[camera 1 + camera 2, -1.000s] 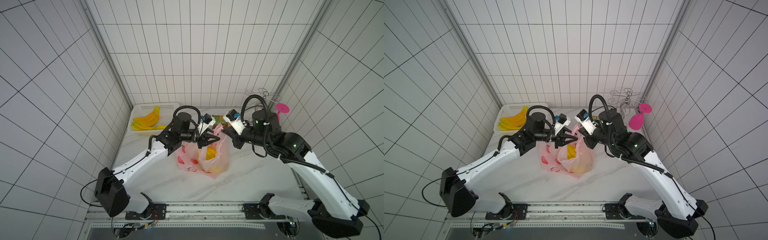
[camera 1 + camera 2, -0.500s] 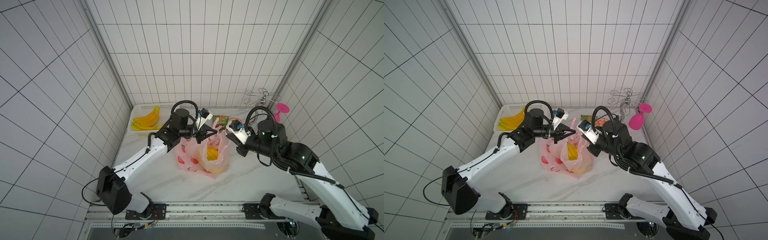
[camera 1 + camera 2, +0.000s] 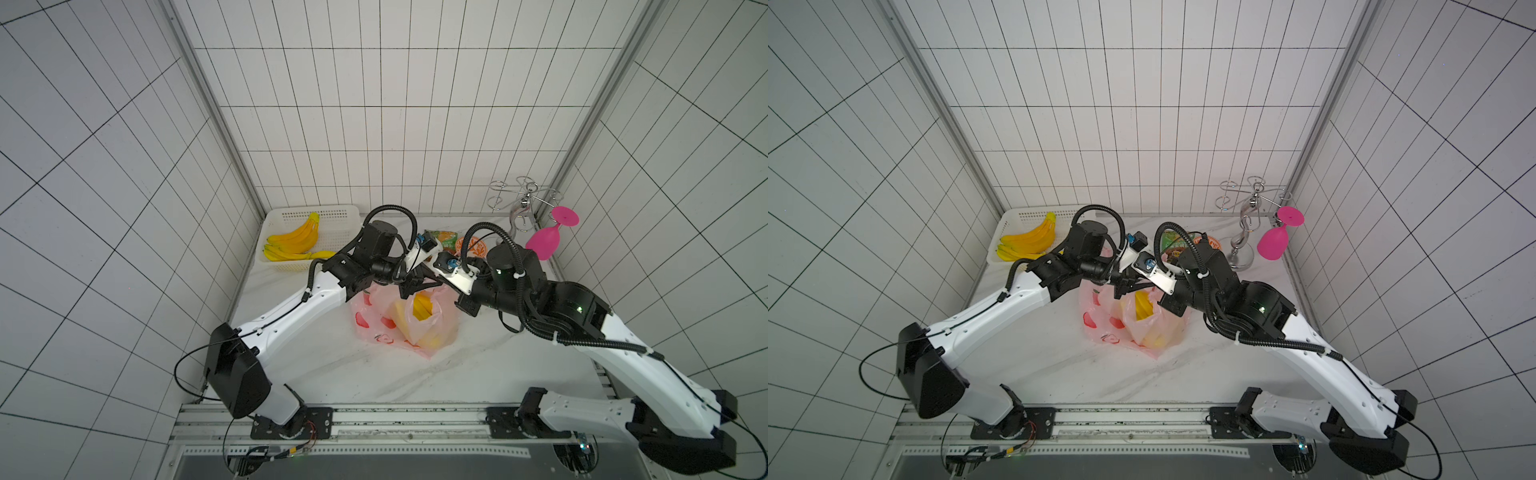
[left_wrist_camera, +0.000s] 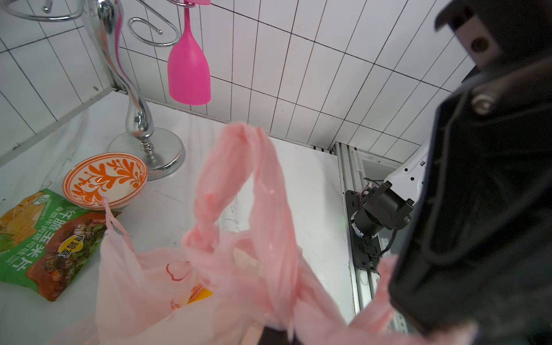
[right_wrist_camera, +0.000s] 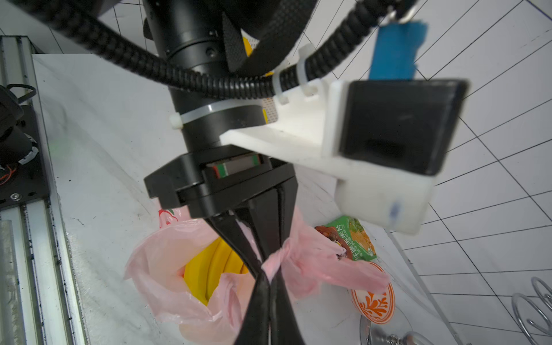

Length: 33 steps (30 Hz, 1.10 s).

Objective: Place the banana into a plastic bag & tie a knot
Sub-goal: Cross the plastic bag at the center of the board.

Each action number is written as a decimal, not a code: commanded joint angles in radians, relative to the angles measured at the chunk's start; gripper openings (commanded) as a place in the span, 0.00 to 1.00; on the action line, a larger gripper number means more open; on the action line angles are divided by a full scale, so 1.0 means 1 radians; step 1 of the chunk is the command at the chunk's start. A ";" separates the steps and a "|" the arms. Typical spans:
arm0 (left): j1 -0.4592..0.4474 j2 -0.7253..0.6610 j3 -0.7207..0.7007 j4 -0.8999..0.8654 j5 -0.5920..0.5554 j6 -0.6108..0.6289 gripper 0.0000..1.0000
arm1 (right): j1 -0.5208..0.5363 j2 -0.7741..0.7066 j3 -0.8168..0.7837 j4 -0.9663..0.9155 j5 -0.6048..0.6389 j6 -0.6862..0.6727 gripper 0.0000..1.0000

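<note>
Currently, the plastic bag, containing the banana, is clamped at its gathered top by the closed left gripper and the closed right gripper.

White marble-look table, and here's what's on it right now: a white basket tucked into the far left corner, the pink plastic bag sitting in the middle, a green snack packet lying flat behind the bag, an orange-patterned bowl just beside that packet, and the chrome rack planted on its round foot in the far right corner.
</note>
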 commanded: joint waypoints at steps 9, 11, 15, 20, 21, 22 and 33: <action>-0.006 -0.016 0.019 -0.058 0.063 0.107 0.27 | 0.003 -0.033 0.037 -0.002 0.000 -0.038 0.00; -0.005 -0.020 0.022 -0.062 0.059 0.108 0.32 | 0.006 -0.035 0.037 -0.003 -0.002 -0.044 0.00; 0.003 -0.027 0.024 -0.054 0.063 0.088 0.36 | 0.006 -0.048 0.024 -0.005 -0.003 -0.057 0.00; 0.017 -0.038 0.016 -0.034 0.080 0.075 0.44 | 0.011 -0.069 -0.010 0.001 0.017 -0.068 0.00; 0.019 -0.042 0.013 -0.031 0.078 0.072 0.45 | 0.011 -0.071 -0.015 0.004 0.030 -0.069 0.00; 0.019 -0.046 0.010 -0.027 0.077 0.072 0.47 | 0.009 -0.073 -0.017 0.009 0.042 -0.071 0.00; 0.027 -0.091 -0.049 0.111 -0.008 0.014 0.76 | 0.022 -0.039 -0.007 0.021 -0.026 -0.071 0.00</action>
